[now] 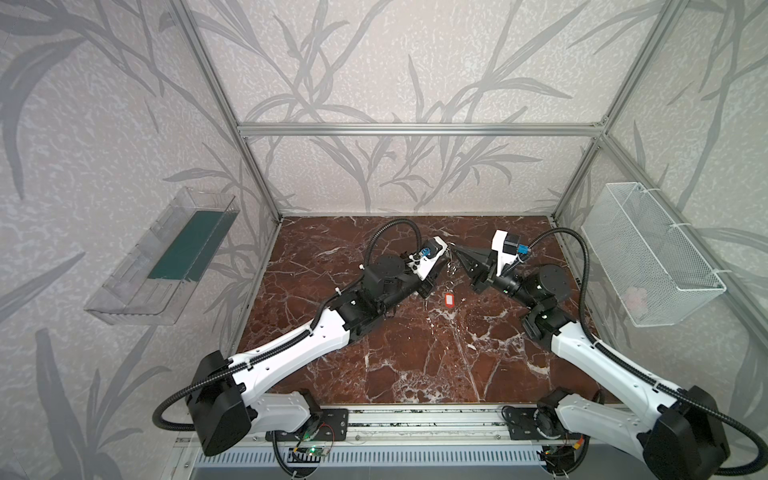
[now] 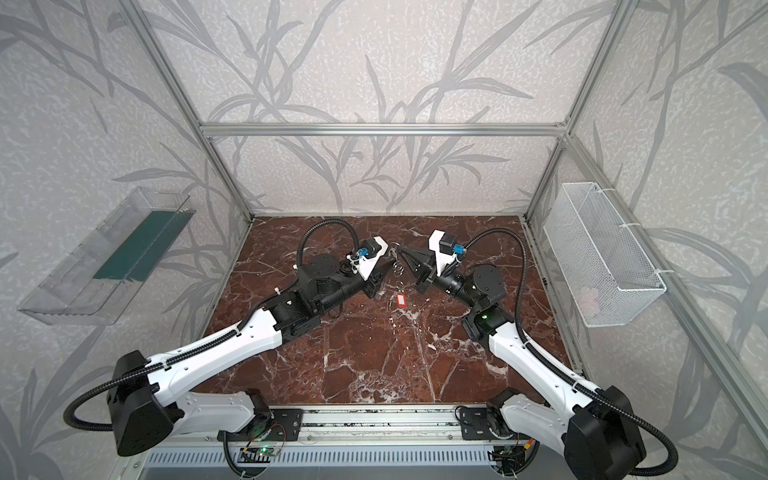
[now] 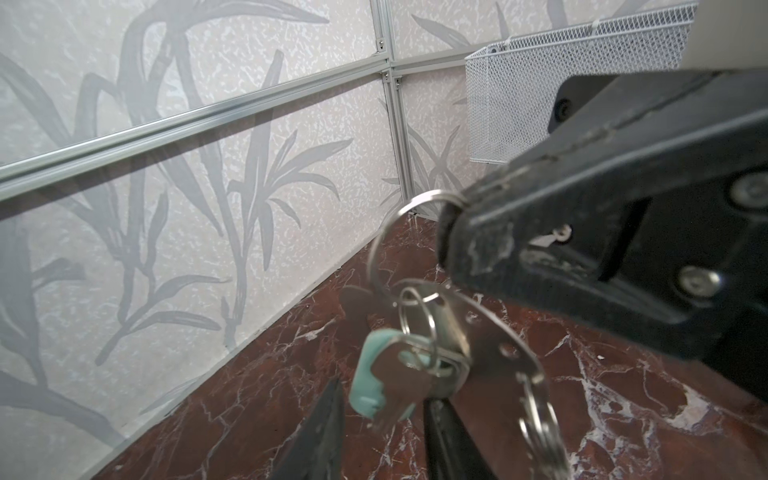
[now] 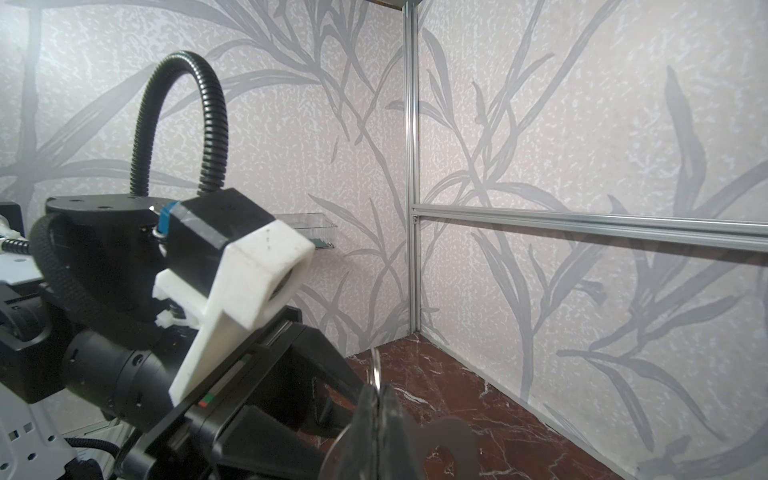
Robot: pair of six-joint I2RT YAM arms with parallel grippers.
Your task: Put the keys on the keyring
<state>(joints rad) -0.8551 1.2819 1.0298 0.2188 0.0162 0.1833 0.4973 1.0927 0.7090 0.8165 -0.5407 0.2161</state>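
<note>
Top views first: my two grippers meet over the rear middle of the marble table (image 1: 415, 365), near the back wall (image 1: 415, 174). The table lies open toward the front edge and to both sides. The wire basket (image 1: 648, 257) and the clear tray (image 1: 166, 257) hang on the side walls, well apart from the work. The red-tagged key (image 1: 448, 299) hangs in the air from the keyring, below the grippers and touches neither.

My right gripper (image 3: 455, 208) has its jaws pressed together, pinching the wire ring (image 3: 372, 257). The keyring plate (image 3: 503, 349) hangs tilted from that ring. The pale-tagged key (image 3: 390, 374) hangs in front of the plate on a small ring (image 3: 415, 316).

My left gripper (image 3: 384, 390) has its fingers (image 3: 328, 428) standing apart, one on each side of the pale-tagged key. Whether they press on it I cannot tell — the contact is blurred.
</note>
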